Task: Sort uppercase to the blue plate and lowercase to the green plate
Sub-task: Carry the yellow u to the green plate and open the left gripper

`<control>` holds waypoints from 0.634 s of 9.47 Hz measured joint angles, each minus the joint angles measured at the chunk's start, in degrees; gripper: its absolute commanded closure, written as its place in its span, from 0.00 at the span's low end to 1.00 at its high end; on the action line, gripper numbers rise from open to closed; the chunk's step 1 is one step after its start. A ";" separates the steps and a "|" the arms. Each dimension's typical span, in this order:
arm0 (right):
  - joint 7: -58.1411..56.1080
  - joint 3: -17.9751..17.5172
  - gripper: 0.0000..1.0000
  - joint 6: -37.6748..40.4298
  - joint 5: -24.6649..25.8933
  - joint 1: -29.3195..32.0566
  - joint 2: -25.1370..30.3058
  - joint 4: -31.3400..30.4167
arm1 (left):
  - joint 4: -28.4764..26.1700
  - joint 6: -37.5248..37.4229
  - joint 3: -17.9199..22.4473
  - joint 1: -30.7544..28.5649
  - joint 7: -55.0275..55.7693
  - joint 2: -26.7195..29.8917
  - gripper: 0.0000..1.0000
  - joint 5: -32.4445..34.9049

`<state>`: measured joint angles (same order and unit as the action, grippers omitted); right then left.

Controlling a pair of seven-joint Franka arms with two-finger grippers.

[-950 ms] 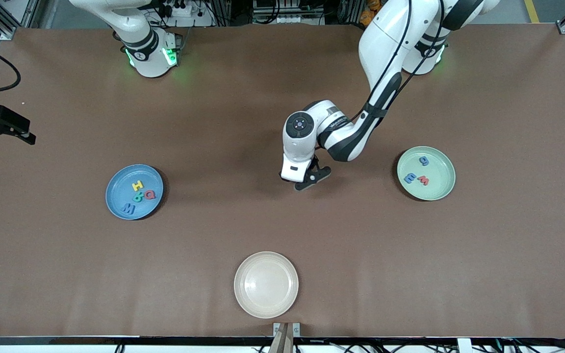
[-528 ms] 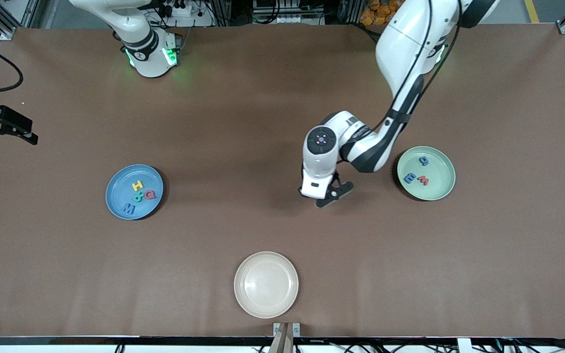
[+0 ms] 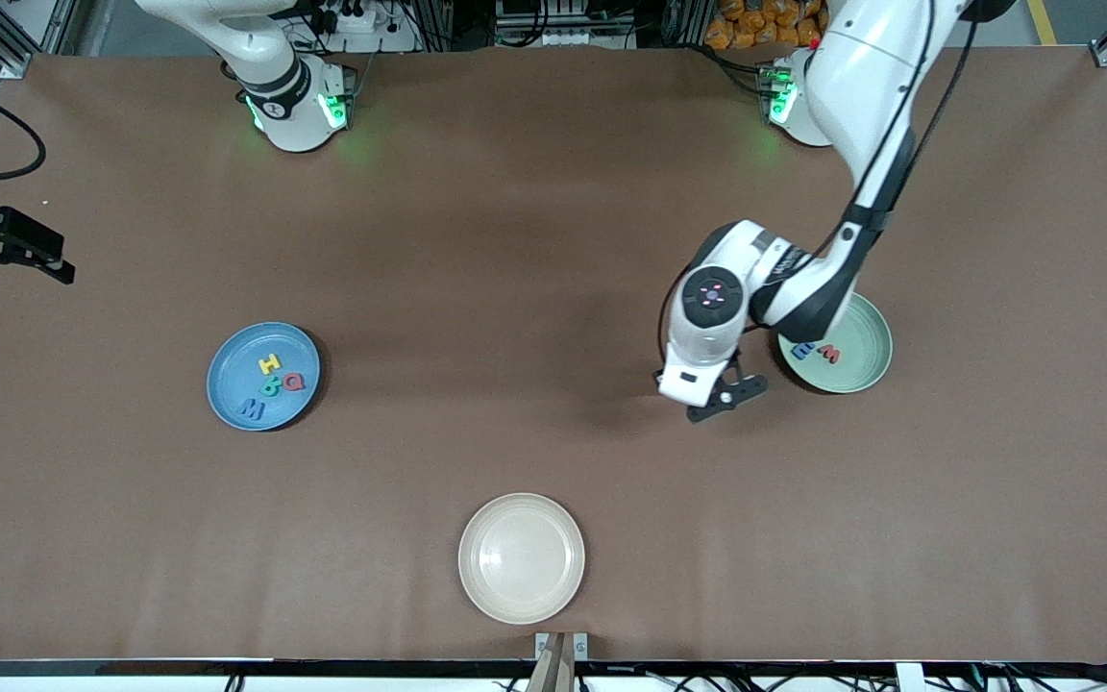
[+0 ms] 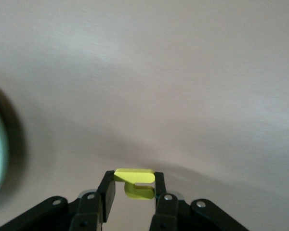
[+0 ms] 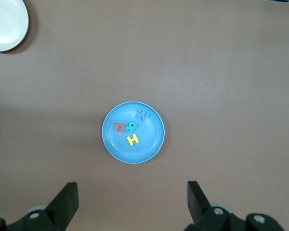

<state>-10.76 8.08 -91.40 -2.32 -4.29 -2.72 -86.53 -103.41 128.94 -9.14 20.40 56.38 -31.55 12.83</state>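
Between left gripper (image 4: 135, 188) jaws: small yellow hooked foam letter (image 4: 135, 183).

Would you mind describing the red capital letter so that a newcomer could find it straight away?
Start at the blue plate, toward the right arm's end of the table, with four foam letters in it. The red Q lies beside the teal-green letter, on the side toward the left arm's end. It is the only red piece in that plate.

Brown table (image 3: 515, 240) with three plates

The blue plate (image 3: 227, 384) lies toward the right arm's end, the green plate (image 3: 861, 370) toward the left arm's end, and the cream plate (image 3: 521, 557) between them, nearest the front camera.
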 measured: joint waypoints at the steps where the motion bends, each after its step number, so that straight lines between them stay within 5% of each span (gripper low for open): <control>1: 0.00 0.01 0.00 -0.01 0.00 0.01 0.00 0.00 | -2.89 0.00 -1.34 -3.08 -3.85 2.05 1.00 0.00; 6: 0.00 0.09 0.00 -0.02 0.02 0.16 -0.01 0.02 | -10.87 -5.15 -2.90 -11.52 -24.77 8.71 1.00 0.00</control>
<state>-10.76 8.17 -91.42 -2.30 -4.13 -2.73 -86.51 -114.28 123.79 -12.03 8.88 31.62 -22.84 12.83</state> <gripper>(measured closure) 0.000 0.630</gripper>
